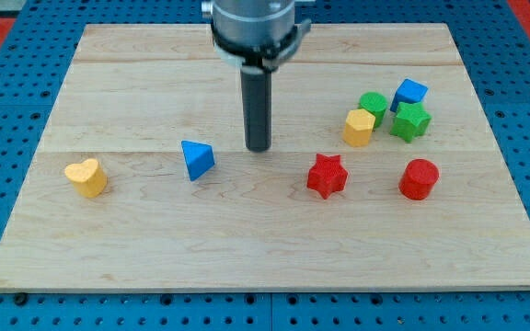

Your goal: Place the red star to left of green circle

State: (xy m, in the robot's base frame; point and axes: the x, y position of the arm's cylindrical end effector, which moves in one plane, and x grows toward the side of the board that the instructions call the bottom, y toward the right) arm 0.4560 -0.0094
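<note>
The red star (327,176) lies on the wooden board, right of centre. The green circle (373,104) sits up and to the right of it, in a cluster, touching the yellow hexagon (360,127) in front of it. My tip (259,147) is on the board to the upper left of the red star, apart from it, and right of the blue triangle (197,159).
A blue cube (409,93) and a green star (410,121) sit right of the green circle. A red cylinder (419,178) lies right of the red star. A yellow heart (86,176) is at the view's left. The board's edge (274,285) runs along the bottom.
</note>
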